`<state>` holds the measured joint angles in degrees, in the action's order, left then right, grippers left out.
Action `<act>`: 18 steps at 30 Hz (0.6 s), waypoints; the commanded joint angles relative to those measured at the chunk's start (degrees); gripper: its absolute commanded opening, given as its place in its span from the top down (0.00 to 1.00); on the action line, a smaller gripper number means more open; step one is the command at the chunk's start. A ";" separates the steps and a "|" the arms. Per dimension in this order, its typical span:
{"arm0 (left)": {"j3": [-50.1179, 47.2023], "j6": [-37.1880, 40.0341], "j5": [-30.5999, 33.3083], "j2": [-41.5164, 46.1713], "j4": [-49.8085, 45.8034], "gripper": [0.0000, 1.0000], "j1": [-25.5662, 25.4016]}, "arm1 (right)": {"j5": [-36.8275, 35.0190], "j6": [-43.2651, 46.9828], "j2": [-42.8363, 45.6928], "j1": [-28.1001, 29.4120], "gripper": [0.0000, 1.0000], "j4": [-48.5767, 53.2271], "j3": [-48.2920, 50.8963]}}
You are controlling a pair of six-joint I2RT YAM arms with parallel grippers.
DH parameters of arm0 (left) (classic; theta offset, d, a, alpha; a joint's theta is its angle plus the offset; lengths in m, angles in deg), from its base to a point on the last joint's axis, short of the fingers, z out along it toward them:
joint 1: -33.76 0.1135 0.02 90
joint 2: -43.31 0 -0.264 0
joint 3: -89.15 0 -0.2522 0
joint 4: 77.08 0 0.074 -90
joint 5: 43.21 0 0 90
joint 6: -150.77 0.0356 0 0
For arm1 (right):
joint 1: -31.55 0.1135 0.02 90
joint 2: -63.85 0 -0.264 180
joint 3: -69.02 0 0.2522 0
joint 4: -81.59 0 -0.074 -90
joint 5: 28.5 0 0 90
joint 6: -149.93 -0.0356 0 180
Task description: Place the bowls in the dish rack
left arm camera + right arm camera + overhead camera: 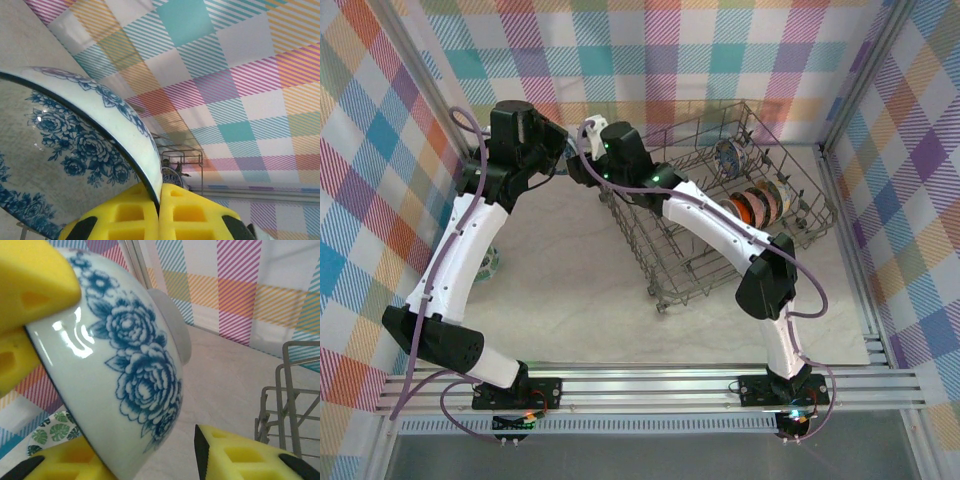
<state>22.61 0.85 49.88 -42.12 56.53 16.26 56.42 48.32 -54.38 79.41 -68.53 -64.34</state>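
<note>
Rim of the blue-flowered bowl [75, 150] is clenched between the yellow pads of my left pincer [160, 192], which holds the bowl tilted on edge above the tabletop [570, 280]. Just right of that, my right pincer [145, 452] is spread around the lower side of this bowl. One pad [65, 460] sits right at the glaze and the other pad [240, 455] stands off with a gap showing, so this pincer is released, not gripping. Right of and beyond it stands the dish rack [632, 245], with orange bowls [760, 205] and a blue-patterned bowl [728, 155] on edge among its tines, well apart from both pincers.
</note>
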 commanded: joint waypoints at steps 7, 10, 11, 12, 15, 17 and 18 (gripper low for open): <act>0.83 -2.96 -0.10 1.61 6.13 1.00 -0.74 | -14.25 1.81 5.44 2.06 0.67 -15.85 9.61; 0.29 -3.45 0.32 1.84 6.54 1.00 -1.12 | -16.97 2.91 6.68 2.70 0.70 -20.38 12.46; 0.14 -3.60 0.59 1.84 6.58 1.00 -1.22 | -17.38 2.87 6.87 2.73 0.70 -21.30 12.87; 0.03 -3.69 0.59 1.86 6.75 1.00 -1.29 | -17.79 2.75 6.93 2.75 0.71 -21.70 13.05; -0.03 -3.93 0.69 1.84 6.94 1.00 -1.40 | -19.64 3.16 7.29 3.10 0.74 -23.70 13.88; -0.12 -4.06 0.86 1.88 7.01 1.00 -1.48 | -20.29 3.45 7.49 3.21 0.76 -25.18 14.49; -0.19 -3.99 0.82 1.93 6.99 1.00 -1.49 | -20.42 3.52 7.43 3.21 0.76 -25.33 14.47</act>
<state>22.48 -2.93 49.90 -42.36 60.01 15.41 39.46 50.35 -49.97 82.43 -87.98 -50.30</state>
